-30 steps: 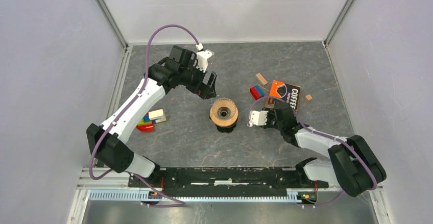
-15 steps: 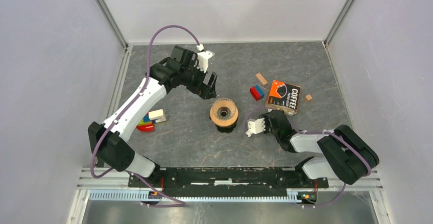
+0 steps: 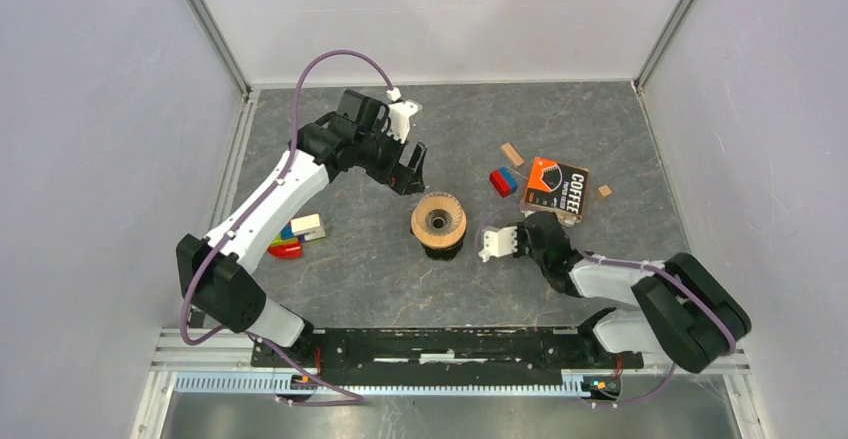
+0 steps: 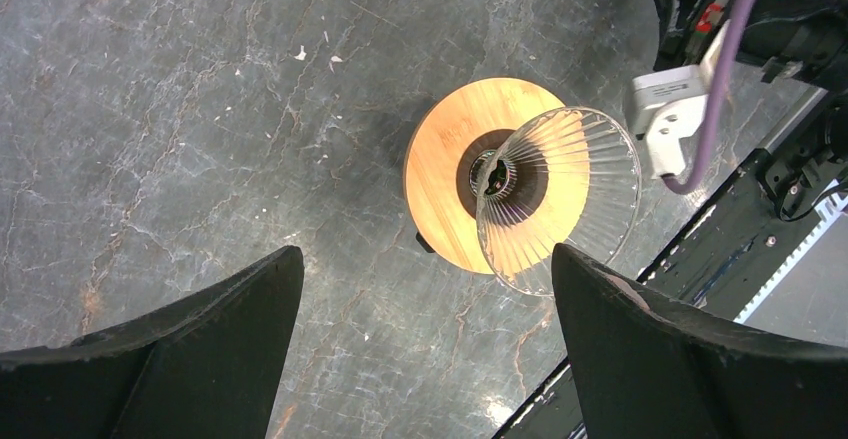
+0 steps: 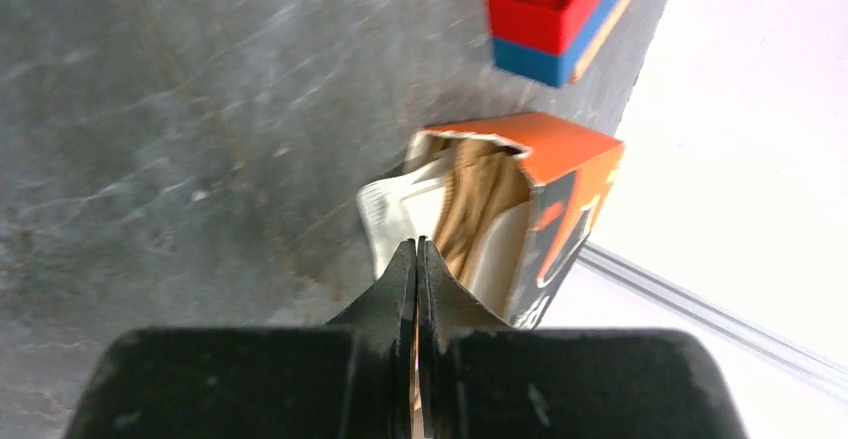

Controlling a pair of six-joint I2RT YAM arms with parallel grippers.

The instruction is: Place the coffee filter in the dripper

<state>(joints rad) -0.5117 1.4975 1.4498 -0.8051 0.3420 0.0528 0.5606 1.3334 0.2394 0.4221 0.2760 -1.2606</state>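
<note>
The dripper (image 3: 438,221) stands mid-table: a clear ribbed glass cone (image 4: 565,194) over a round wooden collar (image 4: 445,174). My left gripper (image 3: 410,174) hangs wide open just behind it with nothing between its fingers (image 4: 425,254). My right gripper (image 3: 532,221) is shut at the torn mouth of the orange coffee box (image 5: 560,199). Its tips (image 5: 417,246) pinch the edge of a white paper coffee filter (image 5: 388,214) sticking out of the box. Brown filters (image 5: 478,194) sit behind it inside.
The coffee box (image 3: 556,188) lies at the right with a red-and-blue brick (image 3: 503,181) and two small wooden blocks (image 3: 512,153) nearby. More coloured blocks (image 3: 295,234) lie at the left by my left arm. Walls enclose the table.
My right gripper has closed from half open to shut at the box mouth, with the hand turning a little. My left arm has barely moved and stays open.
</note>
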